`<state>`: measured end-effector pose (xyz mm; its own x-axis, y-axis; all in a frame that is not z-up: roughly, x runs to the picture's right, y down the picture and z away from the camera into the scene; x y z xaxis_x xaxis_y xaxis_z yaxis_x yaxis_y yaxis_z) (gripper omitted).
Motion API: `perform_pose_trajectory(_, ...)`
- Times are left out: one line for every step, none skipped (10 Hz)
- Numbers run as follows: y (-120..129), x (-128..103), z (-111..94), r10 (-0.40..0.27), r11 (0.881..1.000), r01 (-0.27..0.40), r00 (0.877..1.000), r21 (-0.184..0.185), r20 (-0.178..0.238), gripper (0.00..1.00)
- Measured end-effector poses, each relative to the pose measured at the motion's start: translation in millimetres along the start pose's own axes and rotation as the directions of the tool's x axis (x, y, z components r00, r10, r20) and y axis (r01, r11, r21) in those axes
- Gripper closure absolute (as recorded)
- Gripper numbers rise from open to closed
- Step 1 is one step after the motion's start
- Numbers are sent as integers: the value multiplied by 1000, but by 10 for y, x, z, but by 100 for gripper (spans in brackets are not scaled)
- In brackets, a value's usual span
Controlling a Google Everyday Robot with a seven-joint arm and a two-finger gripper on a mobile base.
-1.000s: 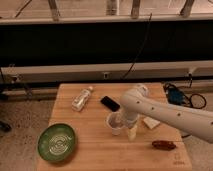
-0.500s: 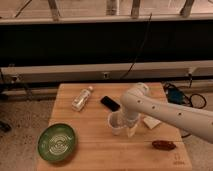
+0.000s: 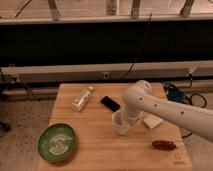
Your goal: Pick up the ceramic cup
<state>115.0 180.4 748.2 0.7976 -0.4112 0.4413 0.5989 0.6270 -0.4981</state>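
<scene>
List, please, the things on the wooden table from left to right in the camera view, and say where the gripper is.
green bowl → clear plastic bottle → black phone → ceramic cup → white block → brown object. The gripper is at the cup, at its right side.

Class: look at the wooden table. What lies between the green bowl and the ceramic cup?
Only bare wooden table lies between the green bowl and the ceramic cup in the camera view. The gripper sits at the cup.

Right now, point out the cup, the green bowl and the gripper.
cup (image 3: 118,123), camera view, left wall.
green bowl (image 3: 57,142), camera view, inside centre.
gripper (image 3: 128,121), camera view, at the cup's right side.
</scene>
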Motion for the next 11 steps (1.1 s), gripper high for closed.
perform_pose_trajectory(-4,14,-44,0,1000,0,1000,-1,-1,97)
perform_pose_trajectory(-17,21,-62,-4,1000,4,1000,-2,-1,97)
perform_pose_trajectory(-28,28,-79,-6,1000,6,1000,-2,0,97)
perform_pose_trajectory(-25,39,-90,-7,1000,7,1000,-3,-1,97)
perform_pose_trajectory(-30,56,-114,-9,1000,9,1000,-2,-1,97)
perform_pose_trajectory(-39,83,-178,-9,1000,9,1000,0,-2,97)
perform_pose_trajectory(-47,104,-241,-10,1000,10,1000,0,-1,97)
perform_pose_trajectory(-52,121,-287,-10,1000,10,1000,0,-2,97)
perform_pose_trajectory(-56,135,-312,-11,1000,11,1000,0,-2,97)
perform_pose_trajectory(-56,155,-328,-10,1000,10,1000,0,-2,97)
perform_pose_trajectory(-72,168,-354,-11,1000,11,1000,3,-3,97)
